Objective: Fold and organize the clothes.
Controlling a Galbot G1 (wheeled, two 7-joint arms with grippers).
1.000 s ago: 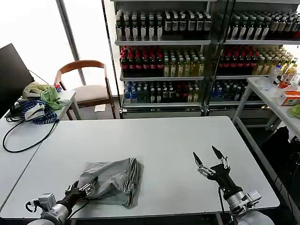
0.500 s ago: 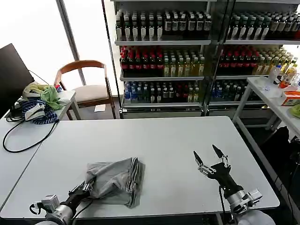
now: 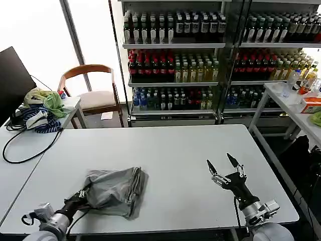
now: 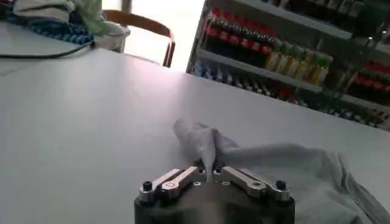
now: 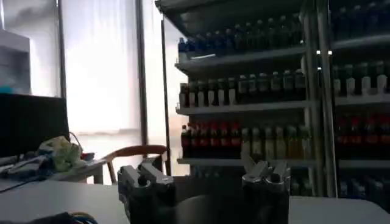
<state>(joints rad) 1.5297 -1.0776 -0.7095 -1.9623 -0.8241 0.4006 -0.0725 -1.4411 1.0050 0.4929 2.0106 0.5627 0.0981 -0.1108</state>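
L gripper fingers pinching grey shirt edge, prob folded, R gripper fingers spread above table

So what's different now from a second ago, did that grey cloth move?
Yes. The left claw, shut on a corner of the shirt, has moved toward the robot's left, dragging the bunched shirt with it. The right claw hangs open above the table where it was.
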